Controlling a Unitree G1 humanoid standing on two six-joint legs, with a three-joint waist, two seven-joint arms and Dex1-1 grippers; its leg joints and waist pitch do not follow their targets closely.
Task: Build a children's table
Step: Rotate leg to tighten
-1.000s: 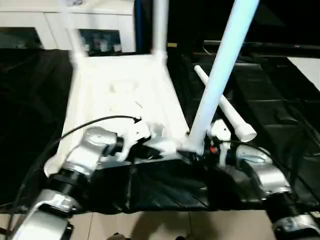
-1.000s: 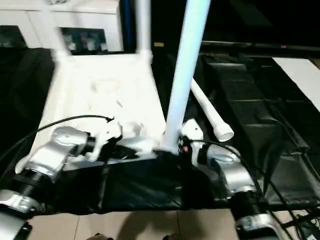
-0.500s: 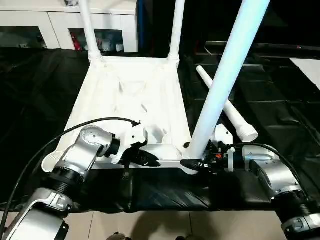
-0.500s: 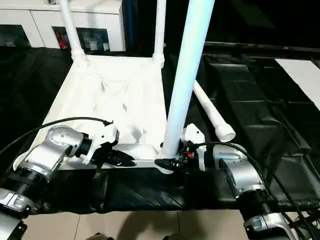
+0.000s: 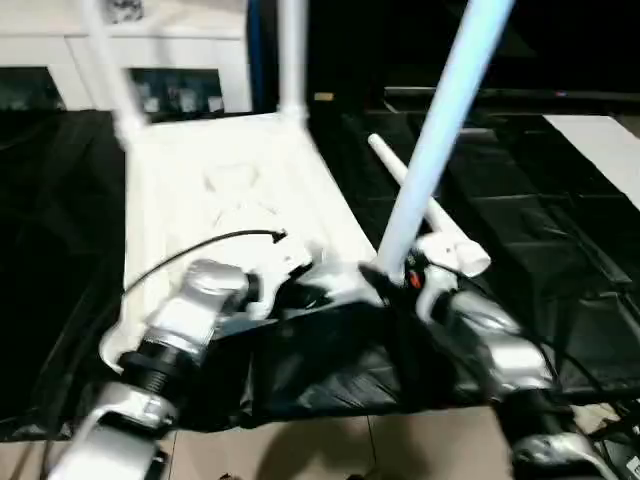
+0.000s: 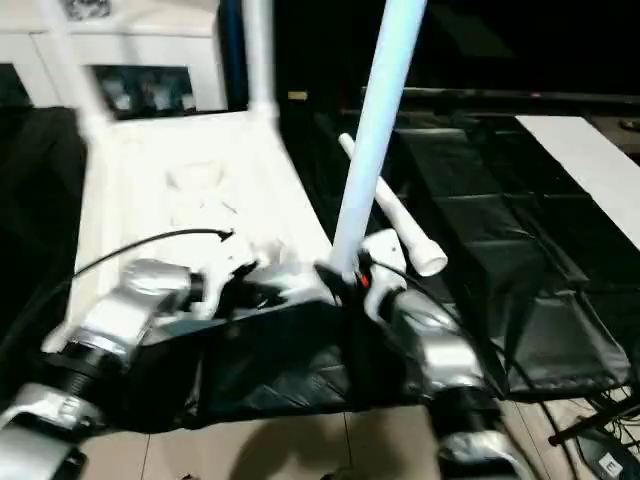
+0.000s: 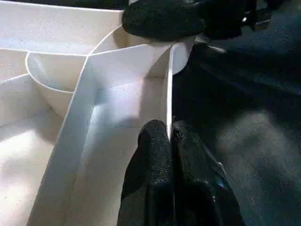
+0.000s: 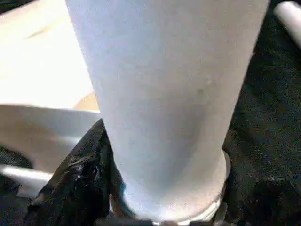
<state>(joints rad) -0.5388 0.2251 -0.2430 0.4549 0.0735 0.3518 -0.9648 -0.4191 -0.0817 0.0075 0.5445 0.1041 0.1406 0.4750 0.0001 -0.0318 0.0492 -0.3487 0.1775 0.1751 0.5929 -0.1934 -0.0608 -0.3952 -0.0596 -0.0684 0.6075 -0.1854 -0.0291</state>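
Note:
The children's table lies upside down, its white top [image 5: 230, 190] on black cloth. Two legs [image 5: 292, 60] stand upright in the far corners. A third leg [image 5: 430, 170] rises from the near right corner socket, leaning right. My right gripper [image 5: 385, 275] is closed around its base, and one black finger [image 8: 80, 179] presses against the tube. A fourth leg [image 5: 455, 240] lies loose on the cloth to the right. My left gripper [image 7: 170, 134] is shut on the thin near rim of the top, left of that corner.
Black cloth [image 5: 540, 200] covers the work area around the table. White cabinets [image 5: 190, 70] stand at the back left. Tiled floor [image 5: 330, 450] shows at the near edge. A black cable [image 5: 200, 250] arcs over my left forearm.
The whole view has swung and tilted, so the camera moved. Both grippers keep the same holds, and the leg stays in the near right corner.

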